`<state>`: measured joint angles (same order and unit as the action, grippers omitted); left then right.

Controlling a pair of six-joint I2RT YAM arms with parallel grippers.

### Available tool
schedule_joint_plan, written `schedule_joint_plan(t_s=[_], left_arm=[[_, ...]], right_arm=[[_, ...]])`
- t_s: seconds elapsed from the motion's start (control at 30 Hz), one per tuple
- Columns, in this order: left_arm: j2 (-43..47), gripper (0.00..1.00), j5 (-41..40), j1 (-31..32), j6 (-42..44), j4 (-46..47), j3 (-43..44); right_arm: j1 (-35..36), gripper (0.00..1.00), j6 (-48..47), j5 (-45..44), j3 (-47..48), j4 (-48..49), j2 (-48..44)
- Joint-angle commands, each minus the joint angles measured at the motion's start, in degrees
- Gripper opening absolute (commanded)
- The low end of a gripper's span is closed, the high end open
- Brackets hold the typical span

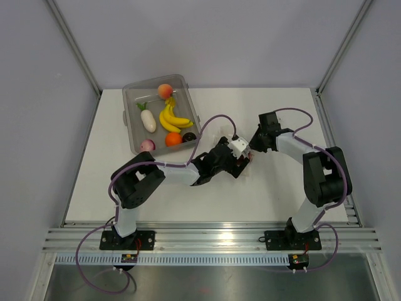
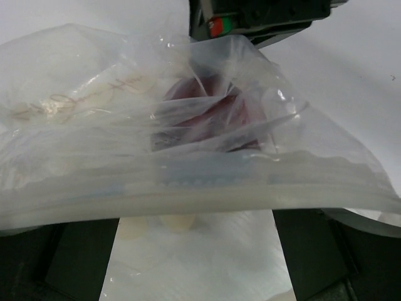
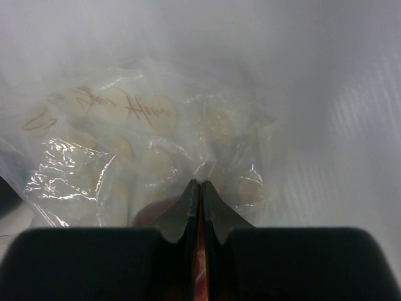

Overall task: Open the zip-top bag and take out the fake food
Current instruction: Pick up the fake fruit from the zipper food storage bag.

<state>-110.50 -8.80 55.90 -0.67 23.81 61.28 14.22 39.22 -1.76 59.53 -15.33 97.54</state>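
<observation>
As the right gripper [image 3: 199, 185] pinches it, the zip-top bag [image 3: 125, 147] spreads just ahead.

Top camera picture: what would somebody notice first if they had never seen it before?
Probably the bright toy food in the clear tub at the far left of the table: a yellow banana bunch, an orange and a peach. Next, in the middle of the table, the right gripper pinches the crinkly zip-top bag, which has a dark red piece inside.
</observation>
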Motion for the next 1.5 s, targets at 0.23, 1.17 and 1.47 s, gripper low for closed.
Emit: schedule_joint_plan(t_s=[0.23,1.17,1.47], left_arm=[[-2.5,0.99,2.8,0.3,5.4,2.3,3.7],[5.3,0.63,-6.1,0.3,0.9,-2.1,1.6],[14.6,0.62,-8.2,-0.2,-1.8,-0.8,-3.2]], right_arm=[[-0.1,0.03,-1.1,9.0,1.0,3.2,3.2],[-0.2,0.0,4.3,-6.1,0.2,-3.0,-2.6],[-0.2,0.0,6.4,-10.9,-0.6,-4.0,-5.2]])
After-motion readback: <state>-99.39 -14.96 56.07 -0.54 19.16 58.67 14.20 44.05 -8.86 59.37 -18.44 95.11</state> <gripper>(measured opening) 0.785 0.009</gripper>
